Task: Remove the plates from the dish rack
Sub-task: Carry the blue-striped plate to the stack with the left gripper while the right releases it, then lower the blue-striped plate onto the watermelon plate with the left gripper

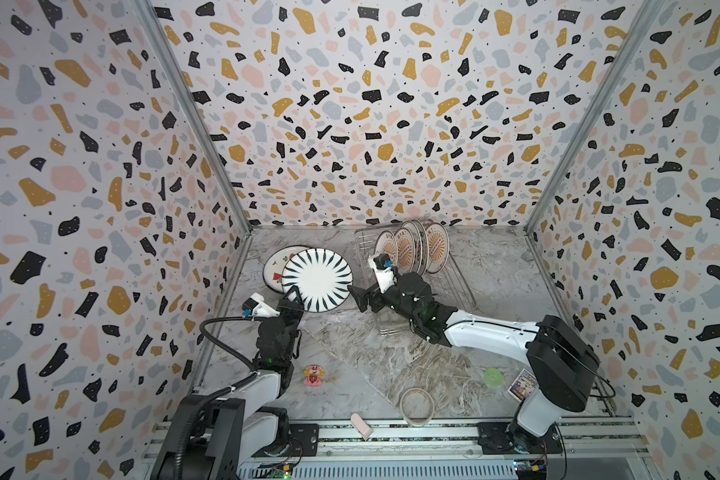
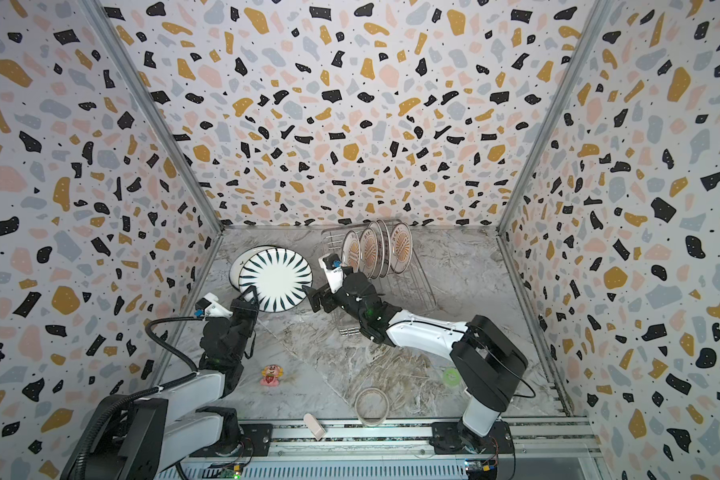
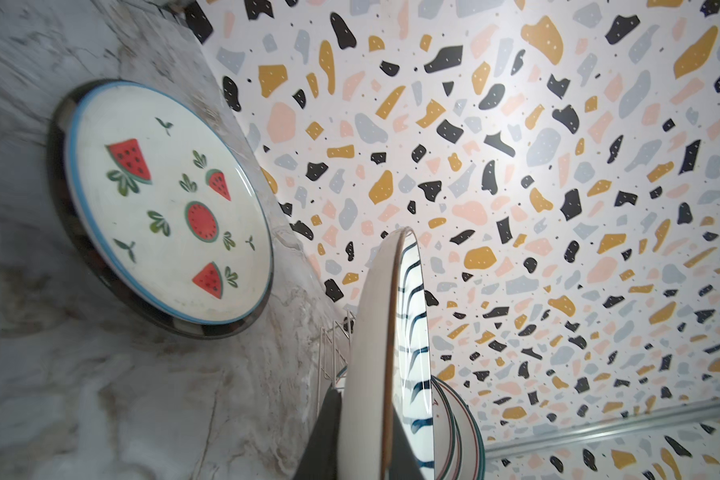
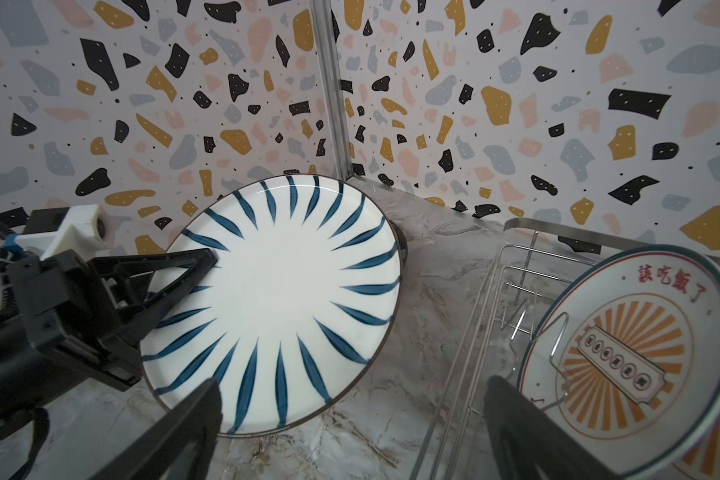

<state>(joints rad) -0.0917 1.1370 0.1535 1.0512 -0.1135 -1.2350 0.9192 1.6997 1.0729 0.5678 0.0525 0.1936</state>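
White round ceramic plate with dark radial stripes [image 1: 317,279], pinched at its rim in my left gripper [image 1: 294,297], tilted over the watermelon-print plate [image 1: 274,266] lying on the marble tabletop [image 1: 371,365]. My right gripper [image 1: 360,298] gapes wide, empty, beside the silver wire dish rack [image 1: 469,298], where sunburst plates [image 1: 437,247] stand upright.

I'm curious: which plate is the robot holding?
The blue-striped plate, rim pinched in the left jaws; watermelon plate lies flat, sunburst plates stand racked.

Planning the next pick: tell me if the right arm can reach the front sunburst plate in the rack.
Probably yes: the right claw is open and empty beside the front sunburst plate. Nothing lies between them, though it points at the striped plate.
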